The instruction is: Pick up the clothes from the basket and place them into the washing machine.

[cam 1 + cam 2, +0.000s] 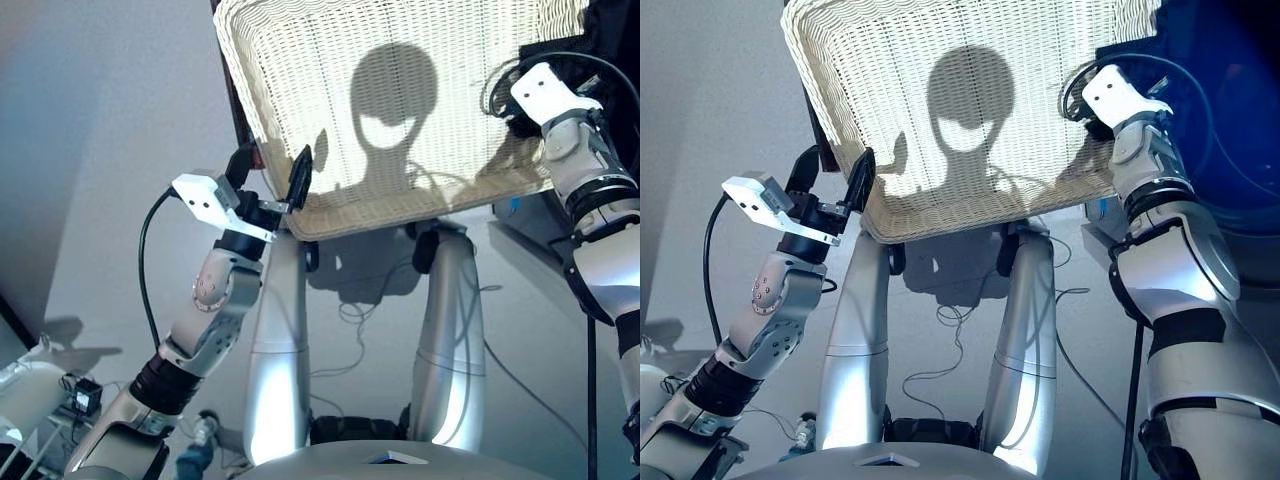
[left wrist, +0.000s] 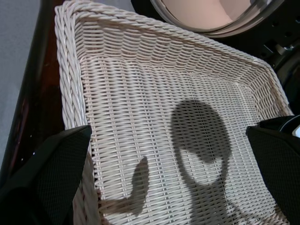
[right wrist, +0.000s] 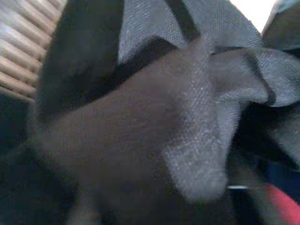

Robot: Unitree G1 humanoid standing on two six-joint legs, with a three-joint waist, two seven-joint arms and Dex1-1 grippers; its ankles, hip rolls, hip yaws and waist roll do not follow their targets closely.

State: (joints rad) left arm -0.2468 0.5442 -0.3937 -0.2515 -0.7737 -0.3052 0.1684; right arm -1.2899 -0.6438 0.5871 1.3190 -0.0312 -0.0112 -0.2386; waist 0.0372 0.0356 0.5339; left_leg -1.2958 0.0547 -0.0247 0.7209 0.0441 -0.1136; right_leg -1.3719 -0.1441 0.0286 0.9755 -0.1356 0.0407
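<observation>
Grey floor, loose cables below. Basket point(image 1: 400, 110) sits bare in my head views, just ahead of the left gripper point(image 1: 270, 175), whose fingers are spread with nothing between them at the near corner. Right gripper point(image 1: 520, 110) is at the basket's right edge; its wrist view is filled with dark cloth point(image 3: 154, 117), pressed close, a bit of red beside it. Can't tell its finger state. Washer door rim point(image 2: 211, 18) lies beyond the basket. I judge: lift cloth clear of rim, swing to the drum.
</observation>
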